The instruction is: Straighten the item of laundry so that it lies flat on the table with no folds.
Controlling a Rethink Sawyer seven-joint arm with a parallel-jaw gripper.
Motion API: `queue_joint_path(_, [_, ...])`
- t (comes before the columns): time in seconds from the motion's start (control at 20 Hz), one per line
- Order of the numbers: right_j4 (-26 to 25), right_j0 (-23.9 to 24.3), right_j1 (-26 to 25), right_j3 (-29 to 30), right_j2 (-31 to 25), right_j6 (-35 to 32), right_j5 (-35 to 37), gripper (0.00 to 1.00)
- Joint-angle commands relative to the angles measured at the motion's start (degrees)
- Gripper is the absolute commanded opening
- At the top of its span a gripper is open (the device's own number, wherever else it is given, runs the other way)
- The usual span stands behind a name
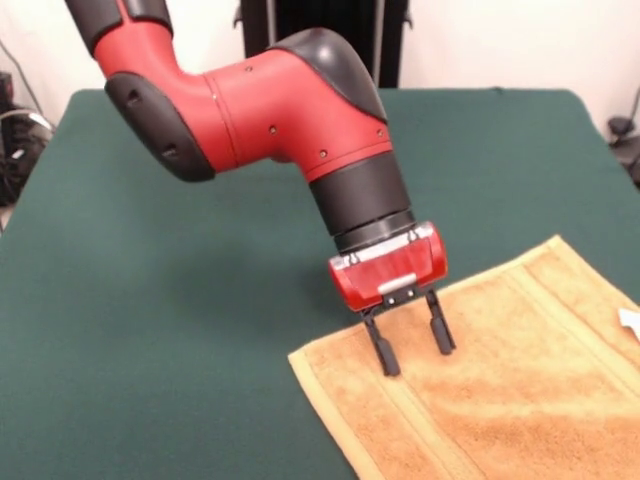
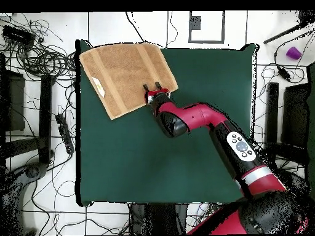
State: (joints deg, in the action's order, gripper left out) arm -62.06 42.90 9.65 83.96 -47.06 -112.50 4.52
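The golden yellow-orange towel (image 1: 490,385) lies spread on the dark green table (image 1: 180,300) at the front right in the front view, running off the picture's lower and right edges. Its border stripes show, and a white tag (image 1: 630,322) sits near the right edge. In the overhead view the towel (image 2: 126,77) lies flat at the table's (image 2: 154,160) top left corner, with the tag (image 2: 98,84) near its left side. My gripper (image 1: 413,352) is open, its two black fingers (image 1: 382,352) standing on or just over the towel near its far edge; it also shows in the overhead view (image 2: 152,86).
My red arm (image 2: 203,120) crosses the table from the lower right in the overhead view. Cables (image 2: 43,58) and dark stands (image 2: 18,104) lie on the floor to the left of the table. A purple object (image 2: 294,53) sits on the floor at the upper right.
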Motion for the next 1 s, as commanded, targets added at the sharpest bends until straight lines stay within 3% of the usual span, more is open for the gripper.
queue_joint_path(0.05, [-9.92,-8.23,1.88,7.57,19.74,-1.81,-1.88,1.0])
queue_joint_path(0.2, [-6.35,-17.98,2.29,5.59,32.2,-6.8,-11.76,1.0])
queue_joint_path(0.3, [-2.02,-22.83,1.37,4.81,38.84,-6.2,-15.87,1.0])
queue_joint_path(0.45, [0.13,-22.39,0.34,6.16,40.17,-2.45,-18.19,1.0])
queue_joint_path(0.6, [-1.44,-20.98,0.46,7.29,39.3,-1.89,-16.88,1.0])
queue_joint_path(0.8, [0.39,-23.27,0.68,8.17,42.92,-2.79,-17.97,1.0])
queue_joint_path(1.0, [6.25,-27.91,-0.78,8.58,50.21,-2.17,-23.29,1.0])
